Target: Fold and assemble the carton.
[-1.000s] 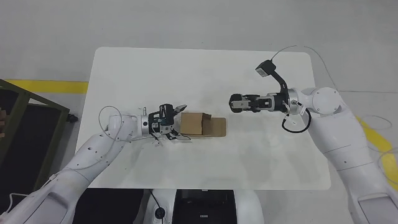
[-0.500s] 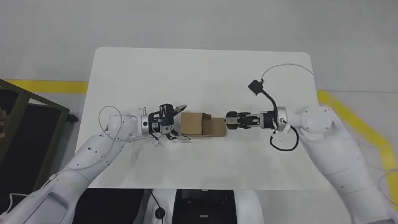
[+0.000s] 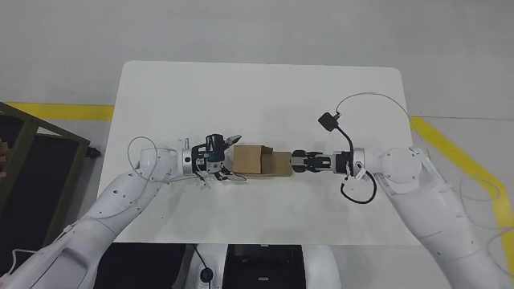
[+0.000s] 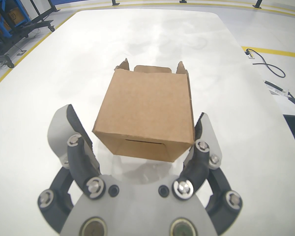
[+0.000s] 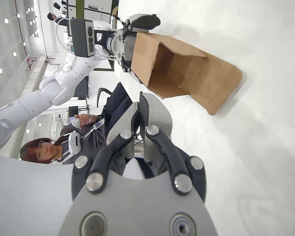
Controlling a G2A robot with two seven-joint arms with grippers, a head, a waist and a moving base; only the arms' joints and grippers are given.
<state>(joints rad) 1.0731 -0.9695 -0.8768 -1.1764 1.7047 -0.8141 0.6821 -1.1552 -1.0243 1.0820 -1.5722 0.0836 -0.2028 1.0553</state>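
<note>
Carton [image 3: 253, 160] lies on its side low in the centre of the top view, on the white table [image 3: 257, 88]. It is nearer the table's lower edge than its upper one, and most of the tabletop spreads above it in the frame. Closed end points frame-left, open mouth frame-right, with one flap [image 3: 280, 163] lying flat on the table.

I see the left gripper [image 3: 235, 159] at the closed end, jaws wide, one on either side of the carton. In the left wrist view one finger [image 4: 206, 133] touches a carton corner; the other stands off it.

I have the right gripper [image 3: 295, 162] just beside the flap's outer edge, pads pinched together.

From the right wrist view, the carton's mouth shows bare cardboard walls inside.
</note>
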